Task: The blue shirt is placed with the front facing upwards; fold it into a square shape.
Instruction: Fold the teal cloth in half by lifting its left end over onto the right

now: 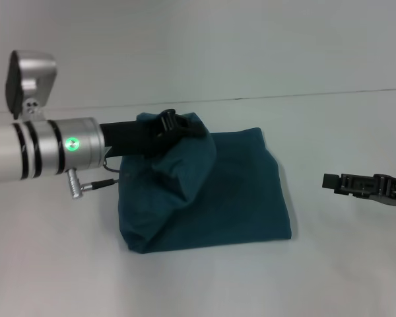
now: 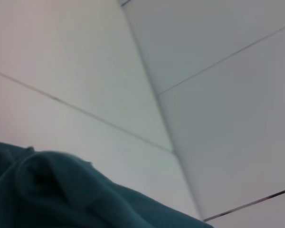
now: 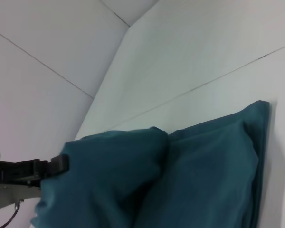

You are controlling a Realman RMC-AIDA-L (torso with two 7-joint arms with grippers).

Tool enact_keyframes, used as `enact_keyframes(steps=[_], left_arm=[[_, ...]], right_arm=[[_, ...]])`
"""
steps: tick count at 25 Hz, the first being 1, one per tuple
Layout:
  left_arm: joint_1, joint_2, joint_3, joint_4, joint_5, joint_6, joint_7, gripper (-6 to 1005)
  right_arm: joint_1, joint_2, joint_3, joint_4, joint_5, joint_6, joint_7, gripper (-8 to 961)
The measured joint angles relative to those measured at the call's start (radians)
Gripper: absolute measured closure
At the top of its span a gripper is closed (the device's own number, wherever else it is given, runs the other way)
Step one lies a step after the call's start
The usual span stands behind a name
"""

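Observation:
The blue shirt [image 1: 231,198] lies on the white table as a plain teal, roughly square bundle with no lettering showing. My left gripper [image 1: 175,125] reaches in from the left, above the bundle's back left corner. It is shut on a flap of the blue shirt, which hangs lifted and draped around it. That raised flap also fills the low part of the left wrist view as the blue shirt [image 2: 61,194]. In the right wrist view the left gripper [image 3: 61,162] meets the blue shirt [image 3: 213,161]. My right gripper [image 1: 329,182] hovers off the shirt's right edge, apart from it.
The white table [image 1: 204,284] runs around the shirt on all sides. Its far edge meets a pale wall [image 1: 251,46]. A thin cable [image 1: 109,173] loops from the left wrist just beside the shirt's left edge.

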Motion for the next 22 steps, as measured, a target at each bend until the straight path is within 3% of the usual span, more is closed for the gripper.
enact_keyframes(steps=[5, 10, 16, 22], left_arm=[[-0.010, 0.026, 0.149, 0.083, 0.060, -0.056, -0.159, 944], [-0.071, 0.041, 0.189, 0.097, 0.198, -0.073, -0.272, 944], [-0.152, 0.024, 0.199, 0.078, 0.297, -0.101, -0.300, 944], [-0.179, 0.001, 0.209, 0.099, 0.304, -0.111, -0.265, 944]], right_arm=[[-0.001, -0.003, 0.000, 0.006, -0.003, 0.003, 0.000, 298], [0.000, -0.003, 0.001, 0.007, -0.015, 0.014, -0.001, 298], [0.003, 0.000, -0.001, 0.008, -0.018, 0.021, -0.001, 298], [0.002, 0.001, 0.000, 0.010, -0.027, 0.029, -0.001, 299]])
